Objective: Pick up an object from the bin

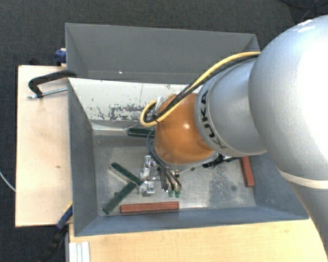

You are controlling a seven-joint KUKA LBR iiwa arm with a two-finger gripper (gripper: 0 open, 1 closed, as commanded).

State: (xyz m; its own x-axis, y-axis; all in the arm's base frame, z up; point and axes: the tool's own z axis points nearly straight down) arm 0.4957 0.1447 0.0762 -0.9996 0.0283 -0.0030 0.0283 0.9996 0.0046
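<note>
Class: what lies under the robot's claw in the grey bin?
Crossed dark green sticks end at the claw, and a reddish-brown stick lies along the near wall. The arm covers the floor of the bin directly beneath, so anything there is hidden.

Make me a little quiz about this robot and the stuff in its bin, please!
1. True or false: the gripper is over the floor of the bin, close to the crossed dark green sticks.
2. What colour is the long bar lying along the bin's near wall? A blue, B reddish-brown, C yellow.
3. Fill in: the second reddish-brown bar lies on the ___ side of the bin in the camera view.

Key: 1 true; 2 B; 3 right.
</note>
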